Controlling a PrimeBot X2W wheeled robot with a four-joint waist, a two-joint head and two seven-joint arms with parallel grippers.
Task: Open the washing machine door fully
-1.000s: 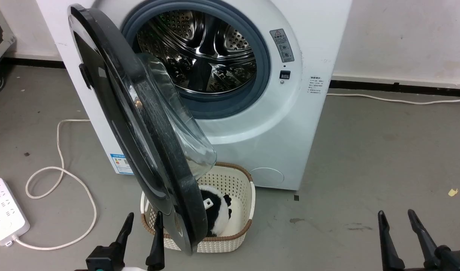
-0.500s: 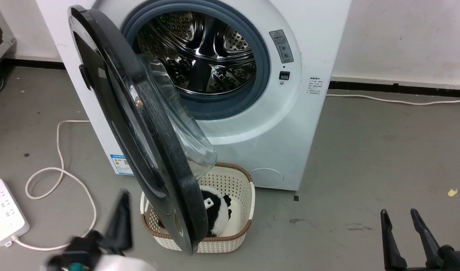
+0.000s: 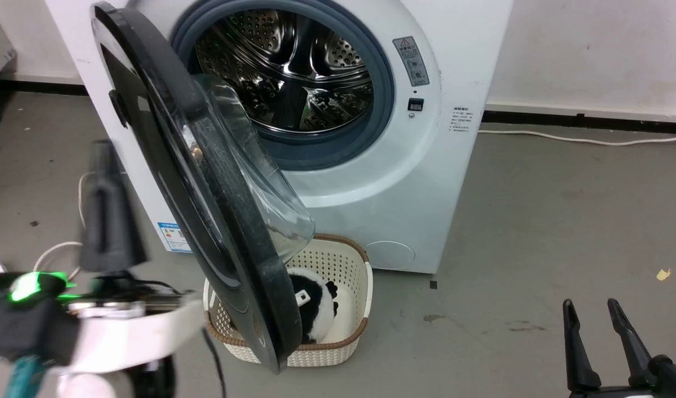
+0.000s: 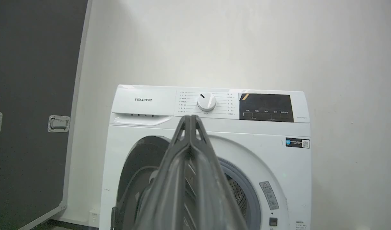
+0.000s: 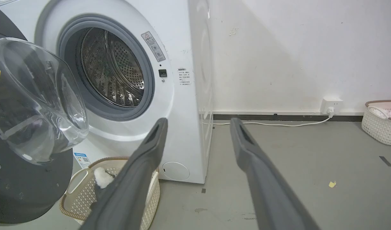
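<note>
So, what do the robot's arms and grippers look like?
Both the left gripper and the right gripper have two long, dark grey fingers tapering to narrow tips. The left forearm is a smooth white shell; its wrist is black with a glowing green light, and a thin black cable runs by it.

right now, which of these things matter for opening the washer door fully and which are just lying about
For the job: washing machine door, partly open; washing machine; left gripper, shut, left of the door.

Lying about: laundry basket holding a panda toy; white cable by the wall; yellow scrap on the floor; right gripper, open, idle.
</note>
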